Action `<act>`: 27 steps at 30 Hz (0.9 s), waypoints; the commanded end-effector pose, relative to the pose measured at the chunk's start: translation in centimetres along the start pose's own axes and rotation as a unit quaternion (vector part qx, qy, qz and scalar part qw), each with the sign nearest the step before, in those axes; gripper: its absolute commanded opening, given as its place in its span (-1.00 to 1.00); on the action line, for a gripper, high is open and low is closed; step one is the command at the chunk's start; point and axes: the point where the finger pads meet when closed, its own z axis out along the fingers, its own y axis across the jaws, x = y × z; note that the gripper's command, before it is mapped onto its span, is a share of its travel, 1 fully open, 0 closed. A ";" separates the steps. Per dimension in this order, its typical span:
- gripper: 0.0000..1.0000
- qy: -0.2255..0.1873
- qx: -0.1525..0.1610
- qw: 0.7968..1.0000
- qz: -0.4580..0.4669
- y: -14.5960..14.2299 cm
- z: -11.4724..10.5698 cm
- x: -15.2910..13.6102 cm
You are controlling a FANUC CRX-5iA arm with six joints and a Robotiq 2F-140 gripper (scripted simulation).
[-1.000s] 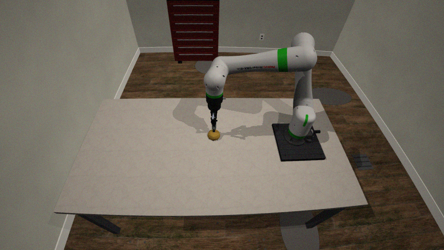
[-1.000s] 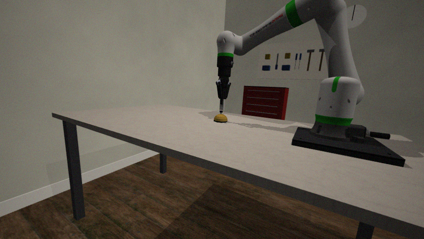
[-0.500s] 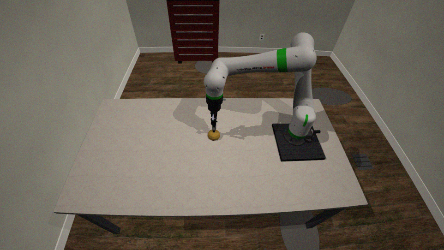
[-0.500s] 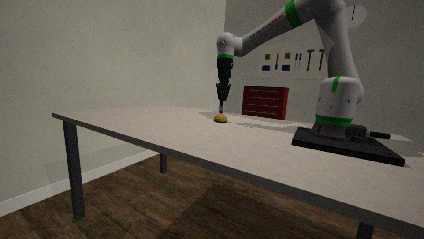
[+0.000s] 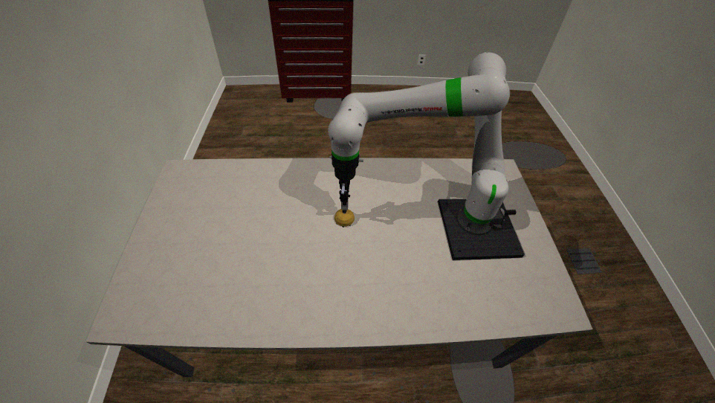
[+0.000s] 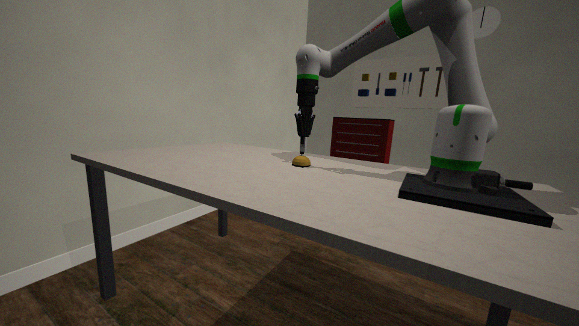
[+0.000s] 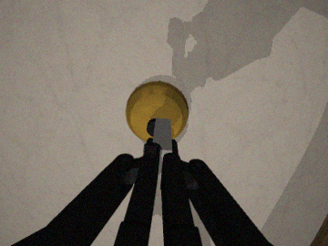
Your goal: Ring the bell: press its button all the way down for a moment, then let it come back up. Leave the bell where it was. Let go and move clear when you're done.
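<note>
The arm reaches out from its dark base plate [image 5: 510,250] with the forearm level and the wrist turned straight down. The gripper [image 6: 302,152] is fully closed, holds nothing, and its joined fingertips stand on top of the yellow bell [image 5: 344,217], at the dark button [image 7: 151,126]. The bell sits near the middle of the table [image 5: 240,280], nearer the far edge, well apart from every edge and from the base plate. A red drawer cabinet [image 5: 311,47] stands by the back wall.

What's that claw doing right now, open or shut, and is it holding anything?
Gripper: shut, holding nothing; its closed fingertips point straight down at the button on top of the yellow bell.
</note>
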 end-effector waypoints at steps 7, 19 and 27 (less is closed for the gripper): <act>-1.00 0.000 0.000 1.000 0.000 0.0 0.0 0.0; -1.00 0.000 0.000 1.000 0.000 0.0 0.3 0.0; -1.00 0.000 0.000 1.000 0.000 0.0 0.3 0.0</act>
